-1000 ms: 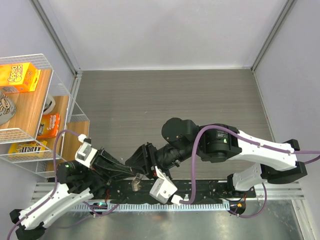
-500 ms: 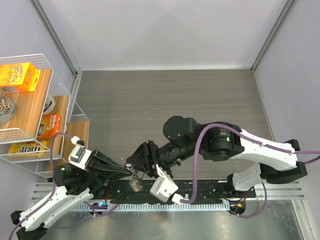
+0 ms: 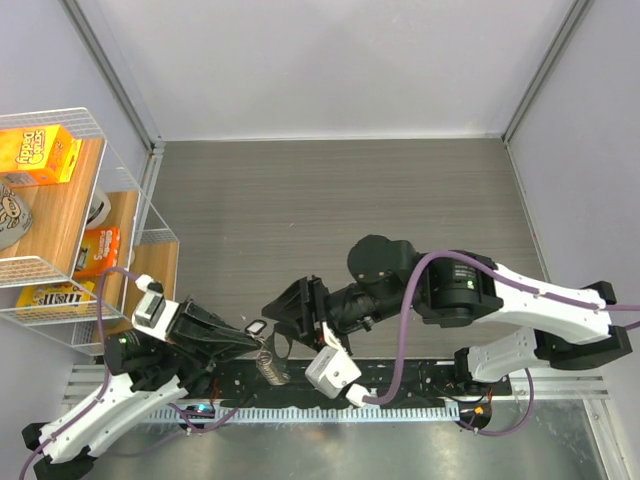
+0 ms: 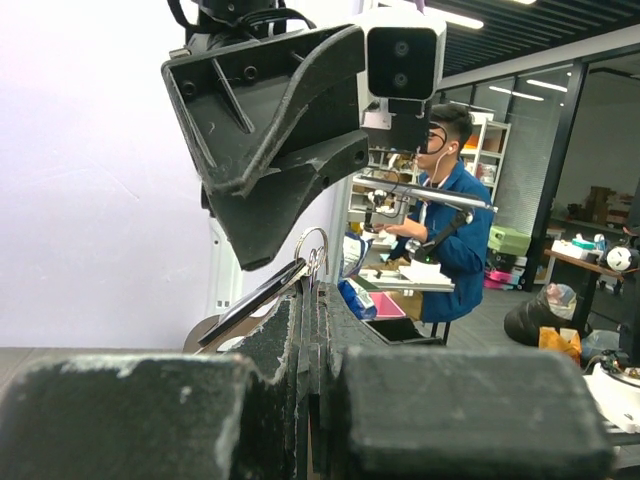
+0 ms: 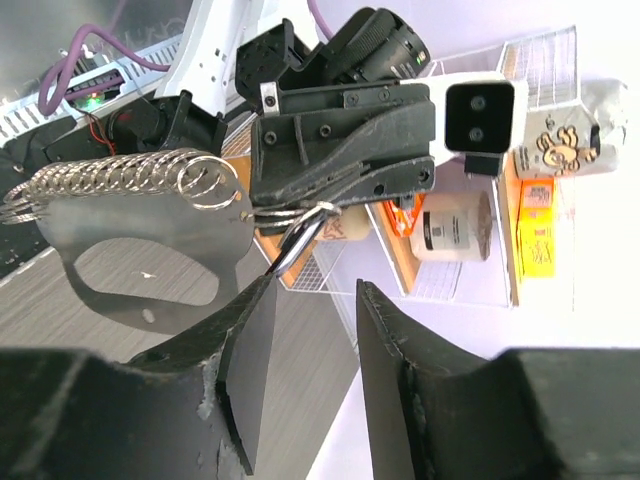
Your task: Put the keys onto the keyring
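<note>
Task status, by judgement: well underway, not shown finished. No loose keys lie on the grey wood-grain table. Everything is up in the air between the two arms, near the table's front edge.

- The glittery silver chain-like keyring hangs from the tip of the left gripper. A flat silver metal tag with a cut-out dangles under it.
- In the overhead view the keyring's coil sags just below both grippers.
- A thin silver metal key sticks out beside a wire ring at the left fingertips. I cannot tell whether it is fully threaded or only resting in the ring.
- The black-headed key cannot be picked out with certainty.

Left to do, as I read it: get each key fully onto a ring, then let go.

Fingers:
- Left gripper: fingers pressed together, clamping the keyring at the end where the ring and key emerge. Whether the pads pinch ring or key blade I cannot tell.
- Right gripper: fingers a moderate gap apart, nothing between them and nothing touched. The key's tip sits just above that gap, so it looks ready to take the key.
</note>
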{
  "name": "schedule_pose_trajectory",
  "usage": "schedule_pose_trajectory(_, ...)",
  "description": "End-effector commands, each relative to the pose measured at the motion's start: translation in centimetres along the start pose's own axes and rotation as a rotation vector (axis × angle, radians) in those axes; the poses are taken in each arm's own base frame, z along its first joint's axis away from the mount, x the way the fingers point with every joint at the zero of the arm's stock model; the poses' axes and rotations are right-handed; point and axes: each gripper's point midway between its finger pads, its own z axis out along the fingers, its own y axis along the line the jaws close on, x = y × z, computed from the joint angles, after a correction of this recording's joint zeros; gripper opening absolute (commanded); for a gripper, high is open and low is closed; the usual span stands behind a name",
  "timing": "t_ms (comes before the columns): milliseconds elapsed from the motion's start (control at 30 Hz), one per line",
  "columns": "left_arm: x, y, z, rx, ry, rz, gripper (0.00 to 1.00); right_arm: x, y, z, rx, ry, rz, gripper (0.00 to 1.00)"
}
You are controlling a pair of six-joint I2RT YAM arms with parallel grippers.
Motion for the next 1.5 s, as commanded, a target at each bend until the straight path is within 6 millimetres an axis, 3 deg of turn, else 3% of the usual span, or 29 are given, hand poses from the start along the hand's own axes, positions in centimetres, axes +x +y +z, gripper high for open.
schedule_pose_trajectory(0,-1.4,-0.2,0.2,-0.001,-0.054,0.057,0.0,-1.3,-3.2,-3.9,0.22,-0.003,0.147,0.44)
schedule_pose_trajectory(67,-1.6,-0.2,0.2,-0.004,-0.057,0.063,0.0,-0.9,-3.9,-5.1,0.311,0.012,0.275,0.47)
schedule_pose_trajectory(133,-1.8,-0.1,0.3,-0.011,-0.061,0.071,0.0,-0.6,-4.8,-7.1,0.43,0.024,0.442,0.57)
schedule_pose_trajectory(233,-2.1,0.0,0.4,-0.017,-0.069,0.087,0.0,0.1,-5.0,-8.4,0.526,0.041,0.672,0.58)
schedule_pose_trajectory(267,-2.2,-0.1,0.4,-0.016,-0.072,0.093,0.0,1.3,-5.1,-9.1,0.582,0.094,0.731,0.58)
schedule_pose_trajectory(400,-2.6,0.1,0.5,-0.027,-0.082,0.113,0.0,2.0,-4.3,-8.8,0.625,0.106,0.961,0.55)
schedule_pose_trajectory(567,-3.1,0.3,0.4,-0.047,-0.098,0.151,0.0,0.6,-2.7,-6.8,0.537,0.022,1.142,0.5)
schedule_pose_trajectory(800,-3.6,1.1,0.3,-0.108,-0.093,0.208,0.0,-1.6,-1.7,-5.1,0.405,-0.061,1.253,0.49)
schedule_pose_trajectory(1167,-4.0,1.8,0.2,-0.144,-0.109,0.227,0.0,-0.7,-1.5,-2.0,0.361,-0.024,1.296,0.45)
schedule_pose_trajectory(1467,-4.1,1.8,0.0,-0.155,-0.111,0.233,0.0,-1.0,-2.5,-1.3,0.349,-0.037,1.276,0.4)
